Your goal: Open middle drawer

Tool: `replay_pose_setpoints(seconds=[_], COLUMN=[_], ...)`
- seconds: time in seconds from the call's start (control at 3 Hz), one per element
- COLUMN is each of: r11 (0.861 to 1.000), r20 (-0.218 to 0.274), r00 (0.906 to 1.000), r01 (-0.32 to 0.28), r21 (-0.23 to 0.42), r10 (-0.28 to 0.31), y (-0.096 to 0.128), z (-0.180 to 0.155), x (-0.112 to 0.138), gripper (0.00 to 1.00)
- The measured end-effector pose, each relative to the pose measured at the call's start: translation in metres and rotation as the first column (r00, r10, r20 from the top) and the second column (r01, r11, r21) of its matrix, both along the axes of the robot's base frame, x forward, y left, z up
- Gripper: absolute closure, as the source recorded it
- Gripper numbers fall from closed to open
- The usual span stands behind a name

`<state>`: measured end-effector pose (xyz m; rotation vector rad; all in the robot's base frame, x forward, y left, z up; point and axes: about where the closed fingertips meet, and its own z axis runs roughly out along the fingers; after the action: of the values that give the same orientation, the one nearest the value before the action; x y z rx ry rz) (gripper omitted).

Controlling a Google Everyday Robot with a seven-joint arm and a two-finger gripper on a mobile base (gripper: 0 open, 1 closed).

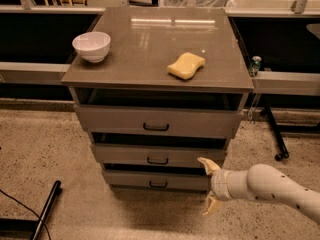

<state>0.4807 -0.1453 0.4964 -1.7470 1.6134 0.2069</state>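
Note:
The middle drawer [125, 154] is the grey front between a taller top drawer [110, 120] and a shorter bottom drawer [125, 179]. Its small dark handle [157, 160] sits at the centre. All three fronts stand out slightly in steps. My gripper [208, 185] is at the lower right, by the right end of the middle and bottom fronts. Its cream fingers [207, 164] are spread apart, one above the other, and hold nothing. It is well right of the handle.
On the cabinet top [150, 49] stand a white bowl [92, 45] at the left and a yellow sponge [186, 65] at the right. A dark pole [45, 209] lies on the speckled floor at the lower left. A black stand leg [275, 134] is at the right.

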Motion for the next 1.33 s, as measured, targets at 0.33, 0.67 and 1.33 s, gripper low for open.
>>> replay_pose_setpoints(seconds=[0.33,0.67,1.33], r11=[1.000,0.999,0.995], r20=[-0.002,-0.008,-0.030], r00=[1.0000,0.9998,0.9994], r01=[-0.002,-0.017,-0.018], r21=[-0.004,-0.034,-0.096], r10=[0.002,0.017,0.015], y=[0.000,0.001,-0.009], z=[-0.003,-0.020,-0.067], x=[0.003,0.023,0.096], gripper=[0.00,0.00,0.00])
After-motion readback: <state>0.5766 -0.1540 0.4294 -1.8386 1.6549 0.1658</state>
